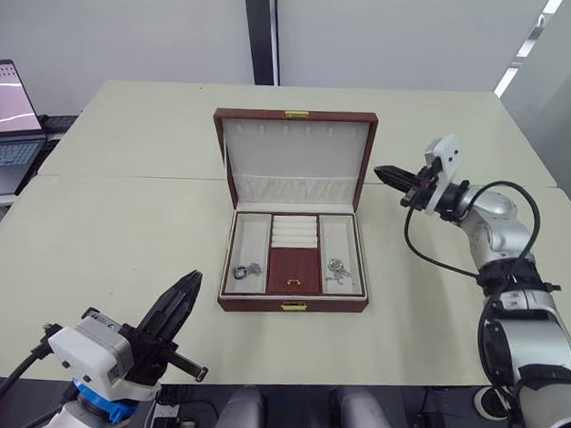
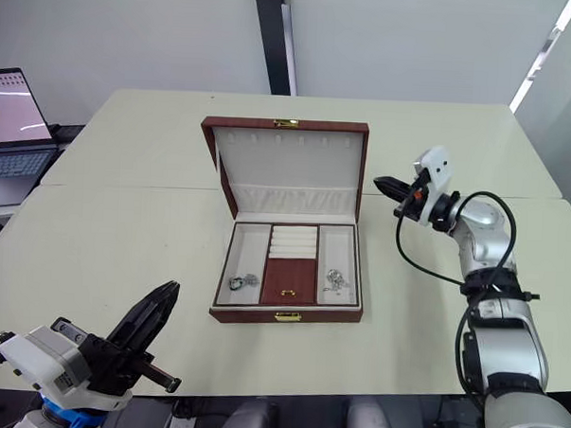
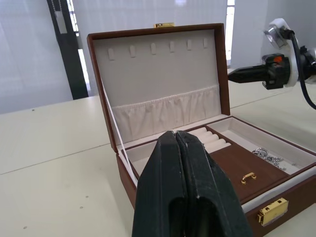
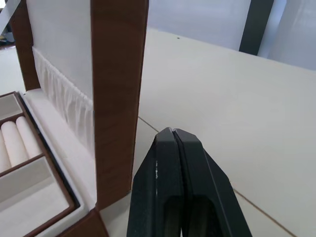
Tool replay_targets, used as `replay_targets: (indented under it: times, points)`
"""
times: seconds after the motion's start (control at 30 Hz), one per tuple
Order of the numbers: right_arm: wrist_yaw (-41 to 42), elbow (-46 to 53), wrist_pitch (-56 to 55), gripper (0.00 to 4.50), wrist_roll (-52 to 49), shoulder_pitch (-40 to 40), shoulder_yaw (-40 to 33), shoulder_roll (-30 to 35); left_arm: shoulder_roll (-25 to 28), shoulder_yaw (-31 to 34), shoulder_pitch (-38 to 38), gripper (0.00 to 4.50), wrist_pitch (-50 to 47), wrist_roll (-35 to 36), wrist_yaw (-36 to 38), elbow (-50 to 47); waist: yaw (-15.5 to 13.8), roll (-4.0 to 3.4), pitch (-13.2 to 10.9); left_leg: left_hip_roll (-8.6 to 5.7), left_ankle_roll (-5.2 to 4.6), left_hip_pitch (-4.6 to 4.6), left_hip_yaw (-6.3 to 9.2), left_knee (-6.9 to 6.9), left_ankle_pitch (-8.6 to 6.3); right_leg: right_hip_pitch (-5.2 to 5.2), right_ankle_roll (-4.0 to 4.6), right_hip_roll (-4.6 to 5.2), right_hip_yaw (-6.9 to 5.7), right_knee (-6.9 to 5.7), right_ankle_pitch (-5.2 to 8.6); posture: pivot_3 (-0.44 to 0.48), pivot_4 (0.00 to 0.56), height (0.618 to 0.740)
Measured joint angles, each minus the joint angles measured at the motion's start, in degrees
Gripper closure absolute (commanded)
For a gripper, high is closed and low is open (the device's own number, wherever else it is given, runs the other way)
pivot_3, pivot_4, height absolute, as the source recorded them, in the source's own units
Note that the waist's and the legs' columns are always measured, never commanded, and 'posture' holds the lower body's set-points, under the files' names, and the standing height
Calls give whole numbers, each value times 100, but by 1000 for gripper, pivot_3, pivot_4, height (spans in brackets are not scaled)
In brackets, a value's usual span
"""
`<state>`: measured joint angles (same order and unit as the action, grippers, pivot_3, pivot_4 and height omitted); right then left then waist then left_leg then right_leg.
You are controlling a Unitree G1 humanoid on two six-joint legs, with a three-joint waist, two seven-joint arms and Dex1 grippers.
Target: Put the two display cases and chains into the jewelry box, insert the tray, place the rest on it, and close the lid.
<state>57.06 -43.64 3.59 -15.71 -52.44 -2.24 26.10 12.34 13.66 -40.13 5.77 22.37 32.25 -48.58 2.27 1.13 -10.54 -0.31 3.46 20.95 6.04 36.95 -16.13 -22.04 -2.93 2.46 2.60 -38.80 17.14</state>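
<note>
The jewelry box [image 1: 292,306] stands open at the table's middle, its lid [image 1: 293,153] upright with the cream pocket facing me. The tray [image 1: 294,268] sits inside the box, gold handle toward the front. One silvery chain [image 1: 249,268] lies in the tray's left end section and another chain [image 1: 337,269] in the right one. The display cases are hidden or out of view. My left gripper [image 1: 194,279] is shut and empty, well above the table at the front left, pointing at the box. My right gripper [image 1: 378,171] is shut and empty, just right of the lid's edge [image 4: 118,98].
A laptop [image 1: 10,117] stands open on a side table at the far left. A seam [image 1: 126,177] crosses the cream table behind the box. The right arm's black cable [image 1: 426,249] loops over the table to the right of the box.
</note>
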Motion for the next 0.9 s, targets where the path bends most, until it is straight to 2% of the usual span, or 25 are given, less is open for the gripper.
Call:
replay_targets:
  times: [0.23, 0.37, 0.67, 0.9]
  points:
    - [-215, -1369, -729, 4486, 200, -742, -79, -335, 39, -108, -75, 4500, -1, -90, -84, -4, 24, -2, -1, 0, 0, 1, 0, -1, 0, -2, 1, 1, 0, -4, 0, 0, 150, 740]
    - [-213, -1749, -976, 4486, 300, -988, -110, -454, 83, -197, -126, 4500, -1, -101, -143, -7, 45, -4, -2, 0, 0, 2, -1, -1, 0, -4, 1, 1, 2, -6, 0, 0, 150, 740]
    - [210, -1882, -1030, 4486, 295, -1150, -235, -596, 124, -216, -177, 4500, -1, -113, -231, -6, 70, -6, -3, 0, 0, 2, 1, -1, 0, -4, 2, 1, 0, -7, 0, 0, 150, 740]
    - [906, -1226, -488, 4486, 118, -885, -271, -571, 150, -221, -98, 4500, -1, -127, -291, 8, 93, -8, -4, 2, -1, 1, 2, -2, 0, -5, 2, 1, 0, -8, 0, 0, 150, 740]
